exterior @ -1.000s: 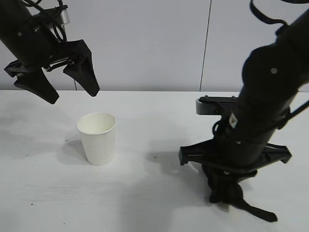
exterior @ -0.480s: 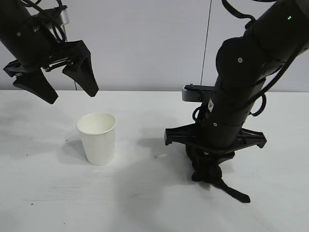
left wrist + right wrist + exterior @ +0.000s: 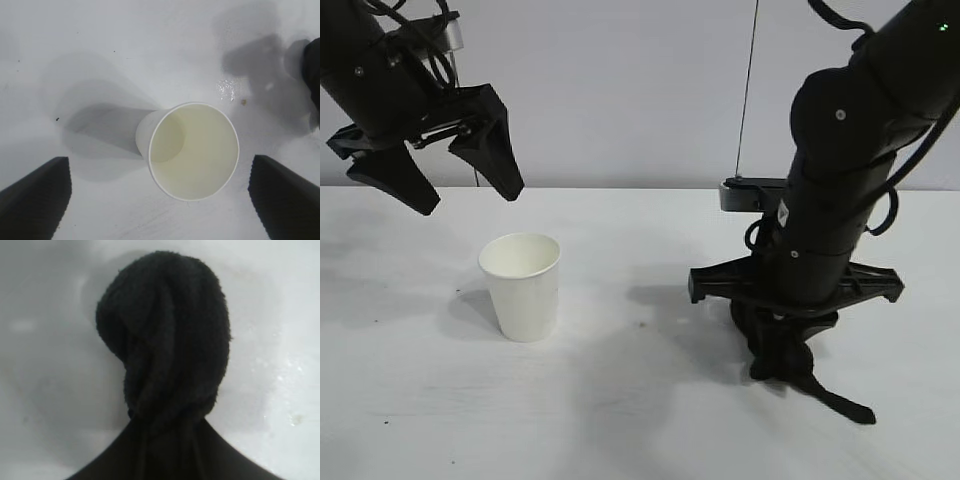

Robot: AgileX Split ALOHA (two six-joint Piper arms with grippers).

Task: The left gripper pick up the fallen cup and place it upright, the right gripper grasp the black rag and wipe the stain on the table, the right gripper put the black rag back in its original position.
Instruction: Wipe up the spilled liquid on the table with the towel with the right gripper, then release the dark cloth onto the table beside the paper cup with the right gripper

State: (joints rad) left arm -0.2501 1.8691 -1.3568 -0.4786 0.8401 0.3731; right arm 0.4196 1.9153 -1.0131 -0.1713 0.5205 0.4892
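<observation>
The white paper cup (image 3: pixel 522 285) stands upright on the white table (image 3: pixel 420 400) at left of centre; the left wrist view looks down into it (image 3: pixel 195 150). My left gripper (image 3: pixel 455 190) hangs open and empty above and behind the cup. My right gripper (image 3: pixel 780 362) points down at the table right of centre, shut on the black rag (image 3: pixel 792 368), which is pressed on the tabletop with its tail strip (image 3: pixel 840 403) trailing to the front right. The right wrist view shows the rag (image 3: pixel 165 335) bunched between the fingers. Only faint wet traces (image 3: pixel 227 89) of the stain show.
A pale wall with a dark vertical seam (image 3: pixel 748 95) stands behind the table. Small specks (image 3: pixel 243 102) lie on the tabletop near the wet patch. The right arm's body (image 3: pixel 840 180) stands over the table's right half.
My right gripper with the rag slid left across the table, then back to the right. The cup and my left gripper have not moved.
</observation>
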